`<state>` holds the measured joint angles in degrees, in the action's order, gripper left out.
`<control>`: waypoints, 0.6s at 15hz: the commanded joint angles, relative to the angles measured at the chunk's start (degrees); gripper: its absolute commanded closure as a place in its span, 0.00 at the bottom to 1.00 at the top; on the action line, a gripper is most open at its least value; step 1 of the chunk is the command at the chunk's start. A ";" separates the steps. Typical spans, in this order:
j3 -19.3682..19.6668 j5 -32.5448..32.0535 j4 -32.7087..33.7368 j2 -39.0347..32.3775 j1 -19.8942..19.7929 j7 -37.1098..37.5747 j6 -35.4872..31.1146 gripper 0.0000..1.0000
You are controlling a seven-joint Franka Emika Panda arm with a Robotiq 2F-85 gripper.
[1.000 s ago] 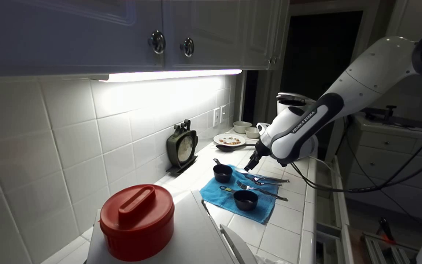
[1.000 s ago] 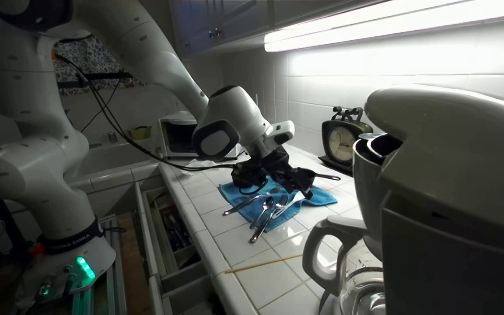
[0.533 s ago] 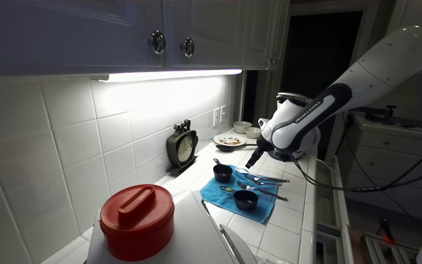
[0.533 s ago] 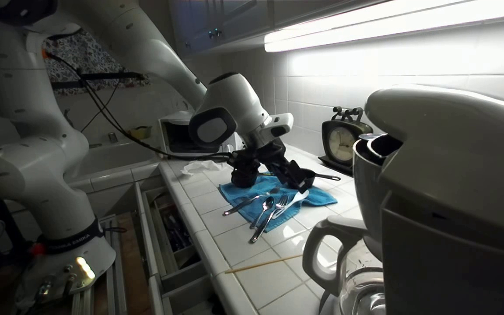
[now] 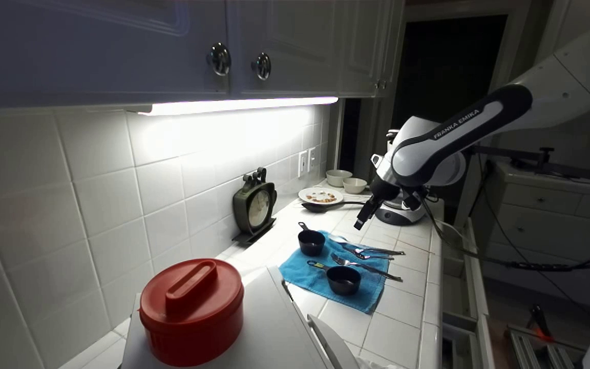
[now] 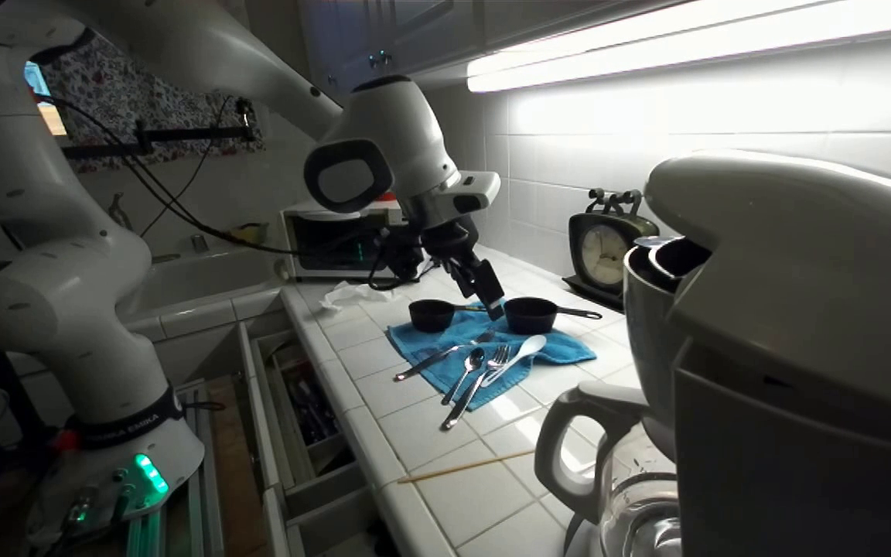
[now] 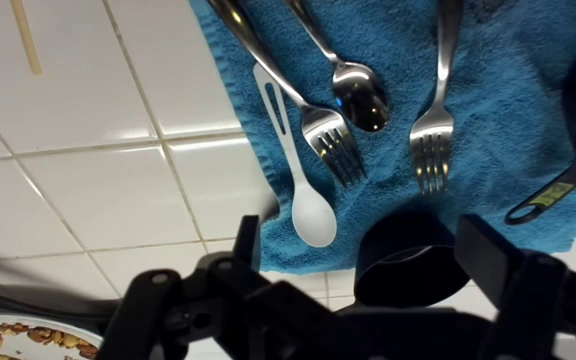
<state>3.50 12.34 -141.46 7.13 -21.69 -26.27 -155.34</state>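
Wrist view: blk two-finger gripper (image 7: pixel 360 230), jaws spread, nil held; below, not touching, white plastic spoon (image 7: pixel 308 205), long axis approx. along nearby edge of blue terry towel (image 7: pixel 508 140).

White tiled countertop (image 5: pixel 400 312); on it, rumpled blue towel (image 7: pixel 498 125), thin wooden stick (image 6: pixel 466 466), dark-framed clock (image 5: pixel 260 207).
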 commanded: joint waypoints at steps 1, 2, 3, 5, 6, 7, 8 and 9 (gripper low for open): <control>5.19 -2.45 -3.75 7.23 5.15 3.85 6.10 0.00; 6.00 -3.05 -4.08 8.10 5.98 4.69 7.14 0.00; 6.64 -3.16 -4.55 8.95 6.80 5.19 7.93 0.00; 7.23 -4.65 -5.53 10.63 7.54 6.96 8.76 0.00; 7.36 -5.35 -5.99 11.28 7.80 7.83 8.87 0.00; 7.47 -5.83 -6.70 12.20 8.11 8.28 8.80 0.00; 7.52 -6.37 -7.14 12.73 8.26 8.95 8.73 0.00; 8.59 -5.18 -4.86 9.47 9.20 7.30 7.73 0.00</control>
<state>10.02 8.36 -146.37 16.46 -14.54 -19.89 -147.66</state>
